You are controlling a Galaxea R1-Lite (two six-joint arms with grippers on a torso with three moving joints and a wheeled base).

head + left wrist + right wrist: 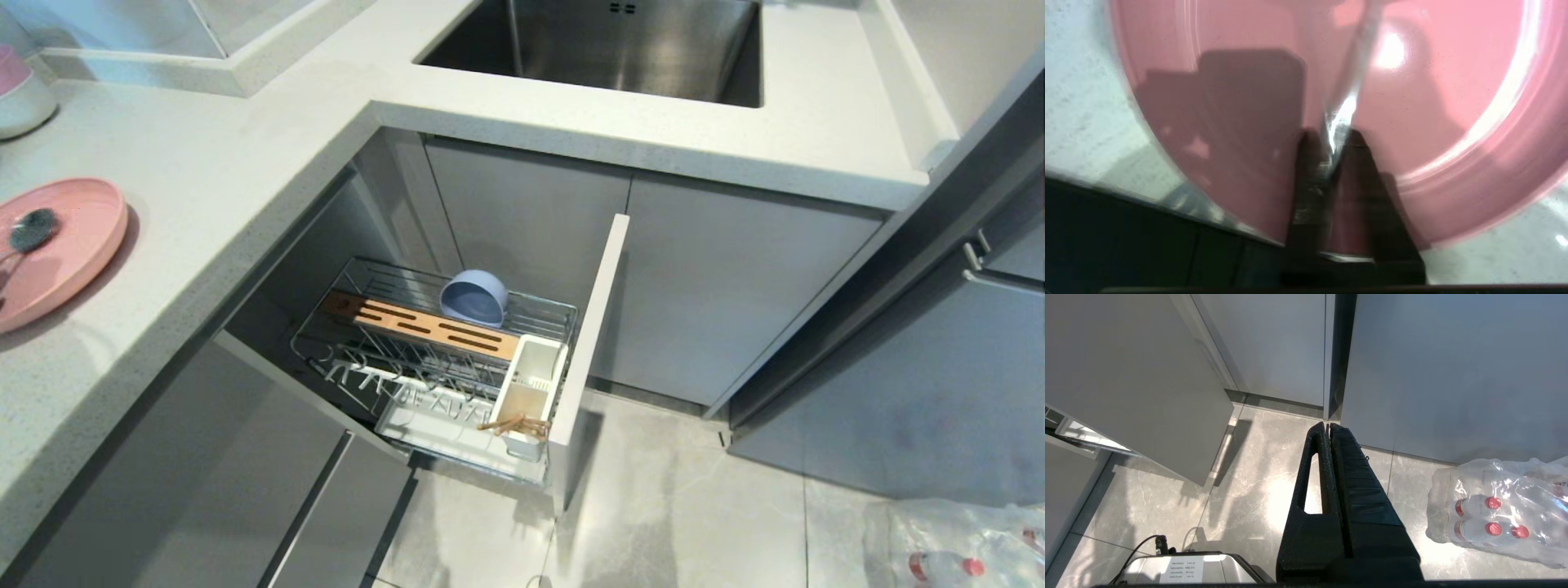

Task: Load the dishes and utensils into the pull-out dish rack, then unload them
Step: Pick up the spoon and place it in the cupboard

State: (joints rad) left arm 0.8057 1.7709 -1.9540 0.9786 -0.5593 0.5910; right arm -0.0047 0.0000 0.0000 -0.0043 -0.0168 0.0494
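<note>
On the white countertop (220, 188) at the robot's left, the left gripper (1331, 151) is down over the pink plate (61, 249), its 2 dark fingers (1306, 179) pinched tight on the shiny handle of the metal spoon (33, 229). The spoon's bowl rests on the plate, and the plate sits flat near the counter's edge. Down below, the pull-out dish rack (445, 359) stands drawn out from the cabinet, grey front panel (592, 343) forward. The blue bowl (473, 298) is tipped on its side in the wire basket behind the slotted wooden strip (420, 324). The chopsticks (516, 425) lie in the white caddy (531, 392), ends poking over its rim. The right gripper (1329, 426) hangs parked over the tiled floor (1249, 486), fingers pressed together, gripping nothing, near a wrapped pack of water bottles (1498, 510).
</note>
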